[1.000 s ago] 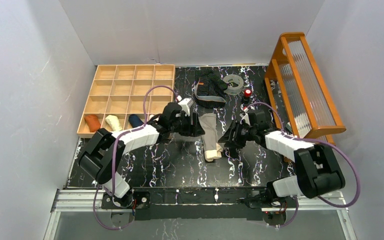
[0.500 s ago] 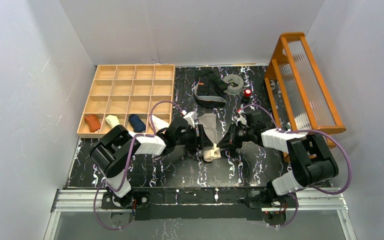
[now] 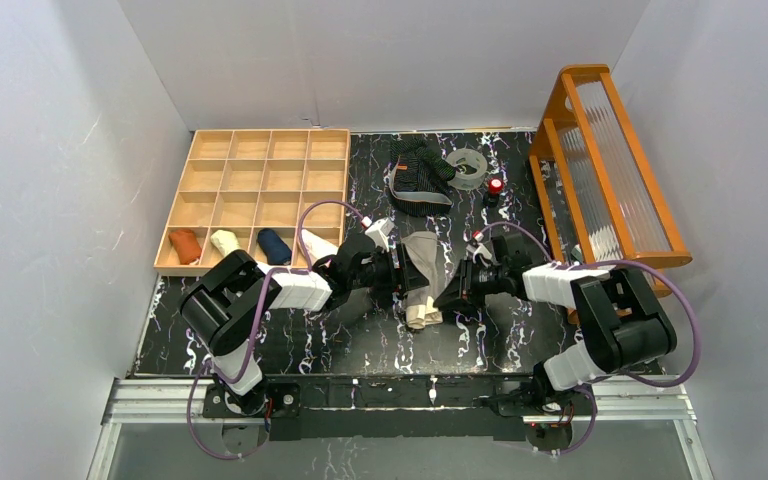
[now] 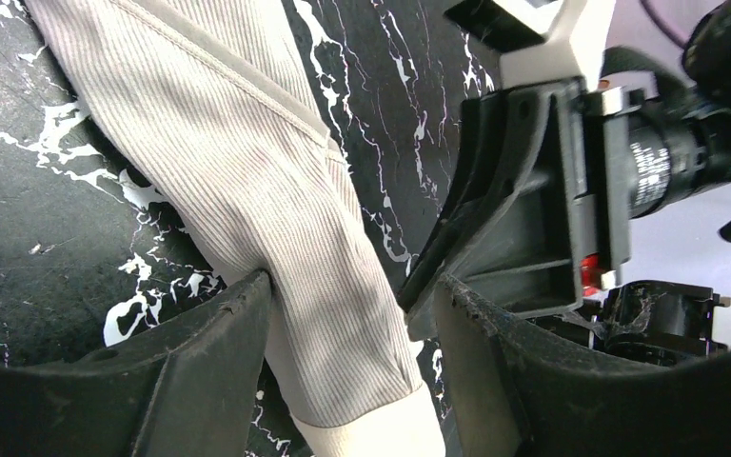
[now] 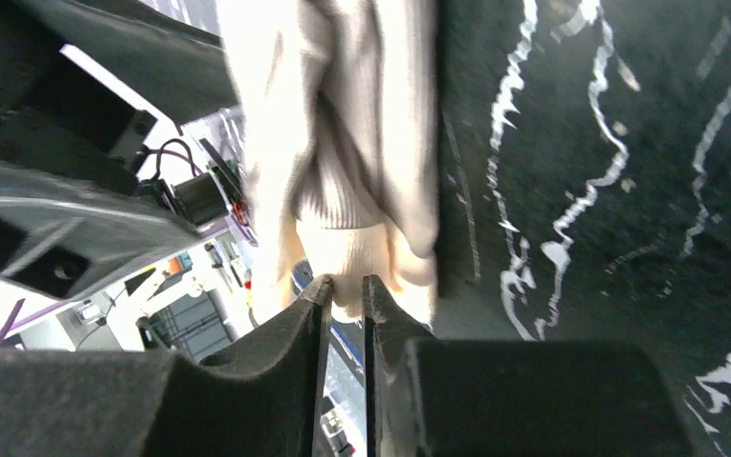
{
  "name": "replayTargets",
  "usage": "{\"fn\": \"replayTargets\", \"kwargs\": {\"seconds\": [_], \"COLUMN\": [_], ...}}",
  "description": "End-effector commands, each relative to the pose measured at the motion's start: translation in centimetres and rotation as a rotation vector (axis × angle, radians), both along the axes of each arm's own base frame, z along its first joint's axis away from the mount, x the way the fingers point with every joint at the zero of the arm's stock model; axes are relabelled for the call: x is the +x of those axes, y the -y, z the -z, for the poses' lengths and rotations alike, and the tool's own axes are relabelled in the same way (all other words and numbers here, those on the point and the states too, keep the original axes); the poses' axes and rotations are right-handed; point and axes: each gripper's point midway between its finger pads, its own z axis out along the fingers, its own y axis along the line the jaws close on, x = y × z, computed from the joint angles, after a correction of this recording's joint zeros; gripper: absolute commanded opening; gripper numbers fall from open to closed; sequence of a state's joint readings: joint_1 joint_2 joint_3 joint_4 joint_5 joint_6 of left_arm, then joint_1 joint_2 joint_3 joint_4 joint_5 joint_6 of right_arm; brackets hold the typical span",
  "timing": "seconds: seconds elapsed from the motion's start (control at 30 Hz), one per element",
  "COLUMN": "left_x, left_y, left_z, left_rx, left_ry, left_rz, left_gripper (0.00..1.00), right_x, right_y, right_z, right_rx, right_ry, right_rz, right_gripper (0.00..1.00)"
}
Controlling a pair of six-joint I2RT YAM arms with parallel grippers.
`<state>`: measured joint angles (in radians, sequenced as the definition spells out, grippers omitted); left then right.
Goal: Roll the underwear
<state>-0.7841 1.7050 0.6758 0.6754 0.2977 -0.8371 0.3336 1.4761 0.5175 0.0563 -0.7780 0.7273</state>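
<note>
On black marbled table (image 3: pixel 360 335), beige underwear (image 3: pixel 420 258) lengthwise far-to-near.

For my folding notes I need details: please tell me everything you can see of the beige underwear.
The beige underwear is ribbed grey-beige cloth with a stitched seam, folded into a long narrow strip, with a paler cream band at its near end. It lies on the table between both arms. The open left end effector straddles it, one finger touching its edge; the right end effector seems to pinch the cream end.
</note>
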Motion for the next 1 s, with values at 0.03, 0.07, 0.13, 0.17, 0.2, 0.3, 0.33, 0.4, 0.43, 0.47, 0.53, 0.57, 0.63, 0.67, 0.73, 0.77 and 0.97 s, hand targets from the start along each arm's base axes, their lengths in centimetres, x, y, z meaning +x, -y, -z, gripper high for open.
{"fn": "replayTargets", "kwargs": {"seconds": [0.03,0.07,0.13,0.17,0.2,0.3,0.33,0.4,0.43,0.47,0.53,0.57,0.63,0.67,0.73,0.77,0.97], "left_x": [0.0,0.0,-0.1,-0.2,-0.2,-0.4,-0.4,-0.5,-0.5,-0.6,-0.5,-0.6,-0.6,-0.6,-0.7,-0.7,-0.9], "left_y": [0.1,0.1,0.3,0.3,0.4,0.5,0.5,0.5,0.4,0.2,0.2,0.2,0.3,0.3,0.2,0.1,-0.1], "left_z": [-0.5,-0.5,-0.4,-0.3,-0.3,0.1,0.2,0.4,0.5,0.6,0.6,0.7,0.7,0.8,0.9,0.9,1.2], "left_rx": [-0.012,-0.013,-0.015,-0.014,-0.015,-0.012,-0.01,-0.007,-0.005,-0.002,-0.001,0.0,-0.001,0.001,0.003,0.004,0.01], "left_ry": [0.023,0.022,0.018,0.016,0.016,0.003,-0.001,-0.005,-0.006,-0.007,-0.007,-0.008,-0.01,-0.011,-0.013,-0.013,-0.018], "left_rz": [-0.004,-0.002,0.01,0.013,0.017,0.029,0.031,0.031,0.029,0.026,0.023,0.022,0.025,0.026,0.027,0.026,0.029], "left_gripper": [0.61,0.61,0.61,0.61,0.61,0.61,0.61,0.61,0.6,0.6,0.6,0.6,0.6,0.6,0.6,0.6,0.59], "right_x": [-1.3,-1.1,-0.8,-0.6,-0.4,0.2,0.3,0.4,0.4,0.3,0.2,0.1,0.1,0.2,0.3,0.5,1.2], "right_y": [0.0,-0.1,-0.3,-0.4,-0.4,-0.6,-0.7,-0.8,-1.0,-1.1,-1.4,-1.5,-1.8,-1.8,-1.8,-1.7,-0.2], "right_z": [1.1,1.0,0.6,0.2,-0.1,-0.8,-1.0,-1.5,-1.7,-1.9,-2.3,-2.6,-3.1,-3.3,-3.4,-3.6,-1.8], "right_rx": [0.022,0.03,0.047,0.058,0.066,0.074,0.079,0.102,0.116,0.13,0.166,0.184,0.215,0.22,0.211,0.205,0.027], "right_ry": [-0.049,-0.048,-0.034,-0.015,0.003,0.043,0.054,0.062,0.064,0.056,0.05,0.049,0.05,0.05,0.061,0.076,0.11], "right_rz": [-0.019,-0.018,-0.01,-0.007,-0.006,-0.004,-0.004,-0.01,-0.016,-0.023,-0.038,-0.044,-0.051,-0.051,-0.049,-0.045,0.016], "right_gripper": [0.31,0.33,0.37,0.39,0.41,0.47,0.47,0.46,0.45,0.45,0.45,0.44,0.45,0.45,0.45,0.45,0.46]}}
